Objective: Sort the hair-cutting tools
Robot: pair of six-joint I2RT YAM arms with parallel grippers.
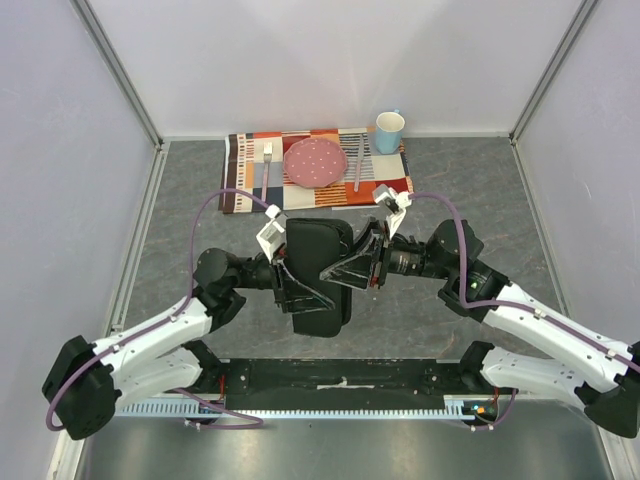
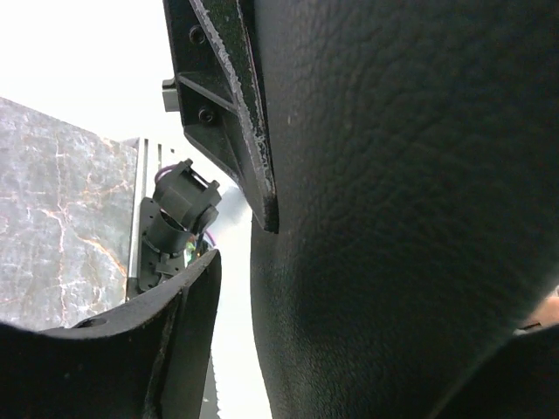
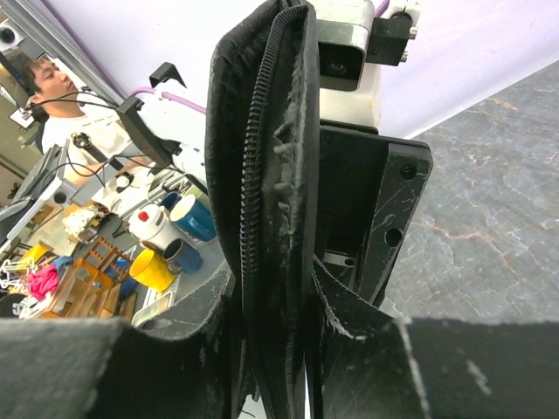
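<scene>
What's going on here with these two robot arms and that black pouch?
The right arm grips a flat black zip case over the grey table. The left hand is closing on one side and the right hand pinches its zipper edge. No scissors or clips show in any view. A striped placemat with a pink plate, fork and knife lies at the far edge.

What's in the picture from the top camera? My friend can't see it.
Two robot arms meet mid-table, the right gripper clamping one black zip case and the left gripper closing on it. Behind lies a striped placemat with a pink plate, fork and knife, and a blue cup by its corner.
</scene>
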